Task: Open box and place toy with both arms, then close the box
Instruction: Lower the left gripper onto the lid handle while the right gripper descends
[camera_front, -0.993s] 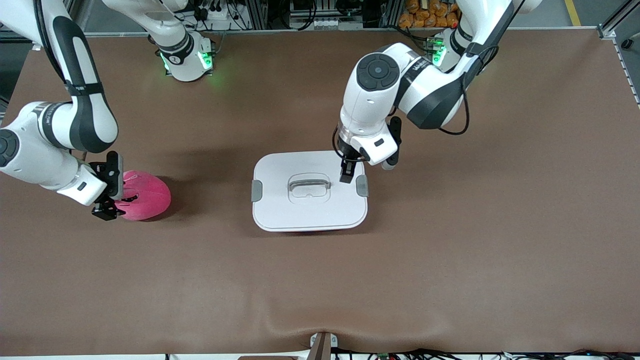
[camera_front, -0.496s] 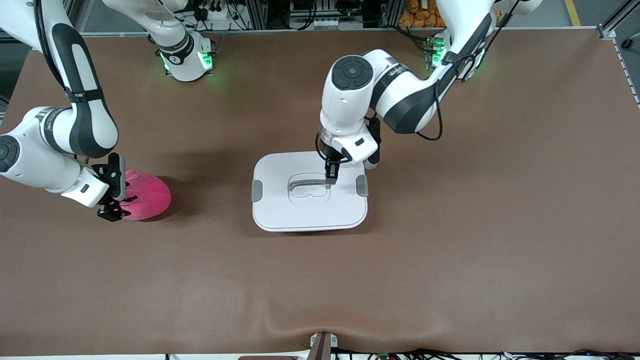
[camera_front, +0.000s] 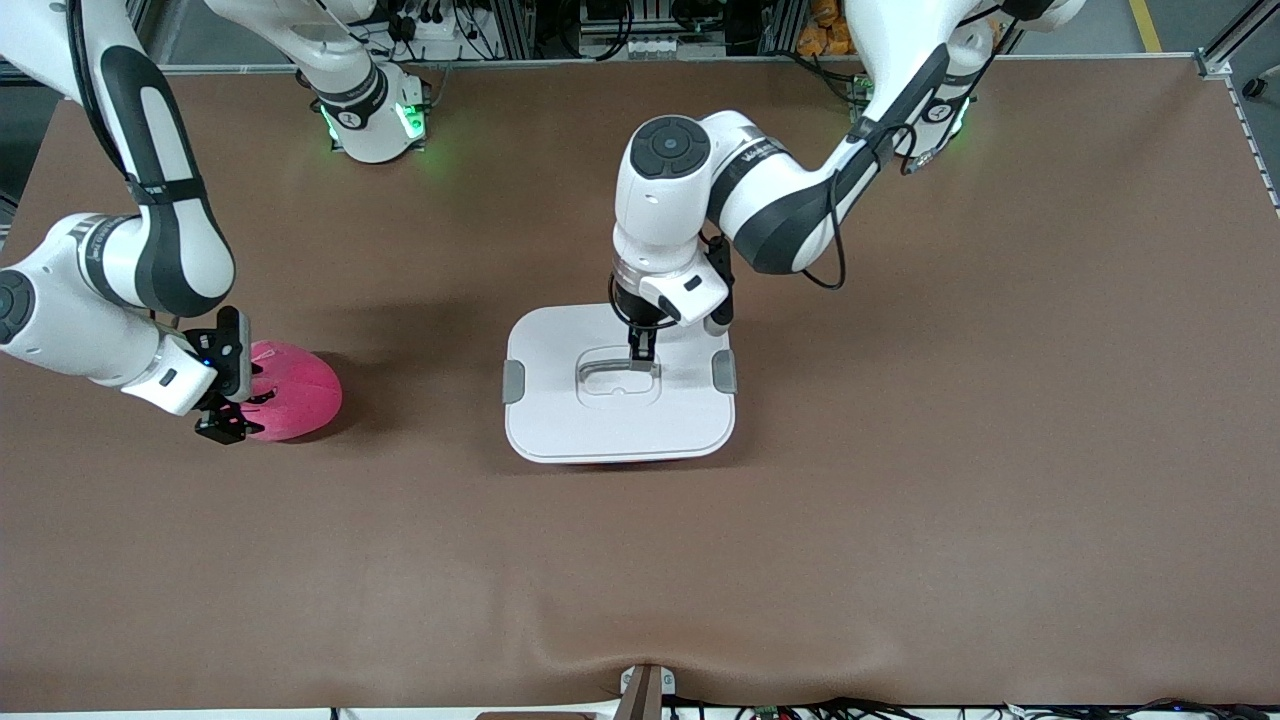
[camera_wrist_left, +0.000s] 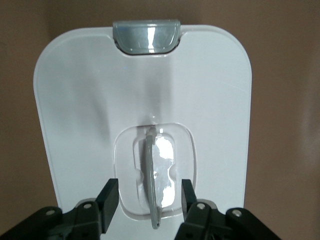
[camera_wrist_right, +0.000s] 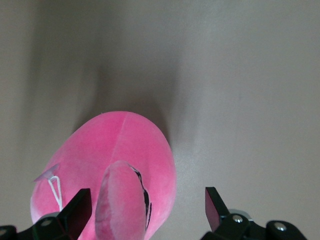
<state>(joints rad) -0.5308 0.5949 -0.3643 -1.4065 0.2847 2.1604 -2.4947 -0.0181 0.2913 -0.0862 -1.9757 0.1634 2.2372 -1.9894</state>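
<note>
The box (camera_front: 620, 440) stands mid-table under its flat white lid (camera_front: 560, 410), with a grey handle (camera_front: 618, 368) and grey side clips (camera_front: 513, 381). My left gripper (camera_front: 638, 352) is open right over the handle; in the left wrist view the fingers (camera_wrist_left: 107, 199) straddle the raised handle (camera_wrist_left: 151, 175) without touching it. The hot-pink plush toy (camera_front: 292, 390) lies toward the right arm's end of the table. My right gripper (camera_front: 228, 405) is open at the toy's edge; in the right wrist view the toy (camera_wrist_right: 115, 170) sits between the spread fingers (camera_wrist_right: 79, 210).
The brown table top (camera_front: 900, 450) stretches all round the box. Both arm bases stand at the table's back edge, with cables and clutter there. A small bracket (camera_front: 645, 685) sits at the table's front edge.
My left gripper has moved from the lid's clip side toward the right arm's end, onto the central handle. My right gripper has barely shifted by the toy.
</note>
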